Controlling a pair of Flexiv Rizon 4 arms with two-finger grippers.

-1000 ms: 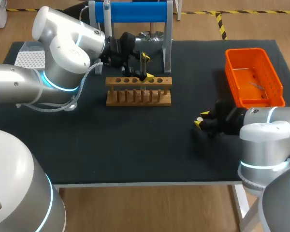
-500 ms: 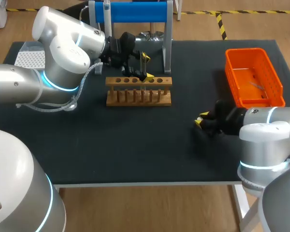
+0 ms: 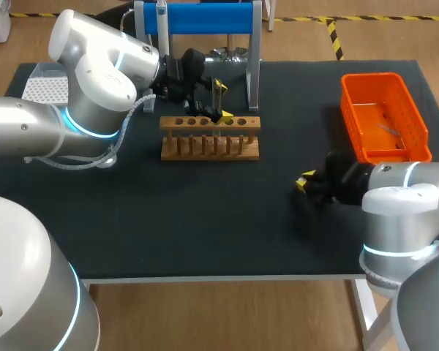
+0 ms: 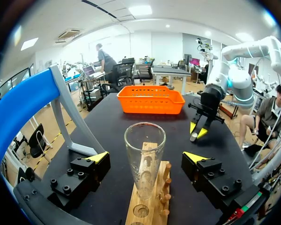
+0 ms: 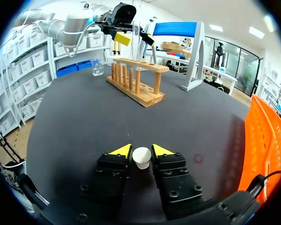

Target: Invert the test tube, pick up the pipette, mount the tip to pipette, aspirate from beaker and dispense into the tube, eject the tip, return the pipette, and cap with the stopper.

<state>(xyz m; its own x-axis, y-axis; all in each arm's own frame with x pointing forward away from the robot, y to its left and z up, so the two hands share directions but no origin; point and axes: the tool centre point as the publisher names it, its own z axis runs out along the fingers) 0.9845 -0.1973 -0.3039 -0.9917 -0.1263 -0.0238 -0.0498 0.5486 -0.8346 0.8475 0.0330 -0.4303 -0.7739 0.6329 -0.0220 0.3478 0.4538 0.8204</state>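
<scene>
If the left hand (image 3: 223, 101) closes off-centre it could tip the tube (image 4: 144, 161), which stands mouth-up in the rack (image 4: 151, 206) between wide-spread fingers, neither touching. Right hand (image 5: 141, 151) is still closing on the stopper (image 5: 141, 157) at its very tips, well apart from the rack; any slack drops it.

No legible text, label, brand, number or sign in any of my three views. Any print present too small or blurred to read.
</scene>
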